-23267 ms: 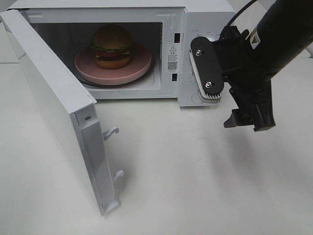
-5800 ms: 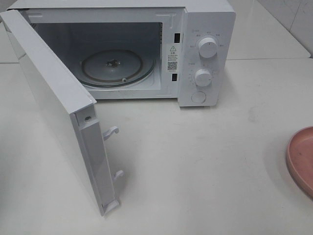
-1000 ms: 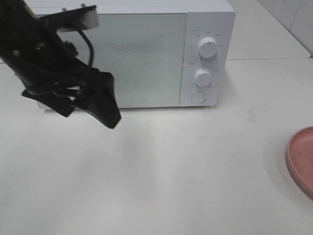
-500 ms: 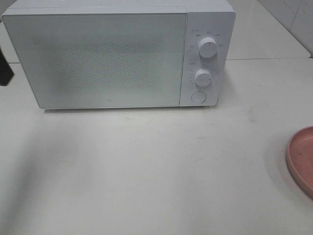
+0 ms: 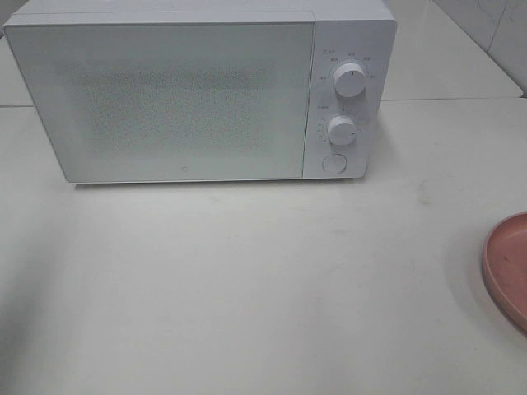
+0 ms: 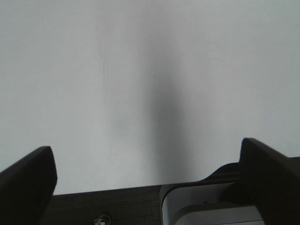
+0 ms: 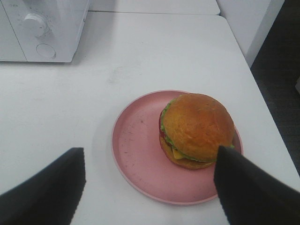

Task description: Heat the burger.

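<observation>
1. From the high camera, a white microwave stands at the back of the pale counter, its frosted door shut, so the inside is hidden.
2. On its right panel I see 2 round knobs, an upper knob and a lower knob, with a round button beneath. The small markings around them are too fine to read.
3. At the right edge of that view only a curved slice of the pink plate shows; the rest is cut off, and the burger is out of frame there. Neither of my arms appears in this view.
4. My right wrist camera shows the whole plate on the counter, well apart from the microwave's control corner. The burger sits on the plate, off-centre, bun up, with a green lettuce edge and a bit of yellow cheese showing; the patty is hard to make out.
5. My right pincer hangs above the plate with its 2 dark fingers spread wide, holding nothing. Only the fingertips are in frame.
6. My left pincer is also spread wide and empty, over bare counter. Its fingers are cut off at the frame edges.
</observation>
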